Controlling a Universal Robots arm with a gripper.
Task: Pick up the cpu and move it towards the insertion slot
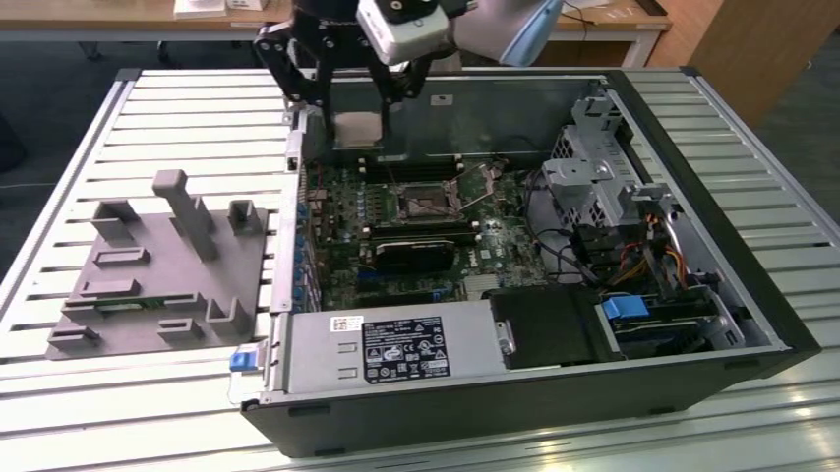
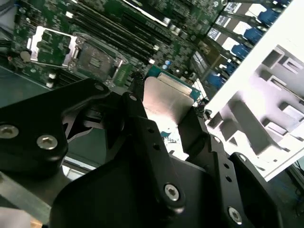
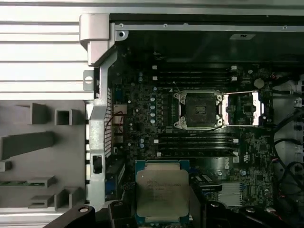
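End effector point(image 1: 358, 93) — clenched on the cpu point(image 3: 162, 193), lifted above the open case. Insertion slot point(image 3: 197, 110) uncovered, vacant — chip well apart from it; pickup done, transfer remaining.

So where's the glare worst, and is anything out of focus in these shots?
In the second wrist view, the cpu top shines with glare and the black hand in front looks soft; in the first wrist view, the insertion slot is evenly lit; in the exterior view, the slatted table reflects brightly.
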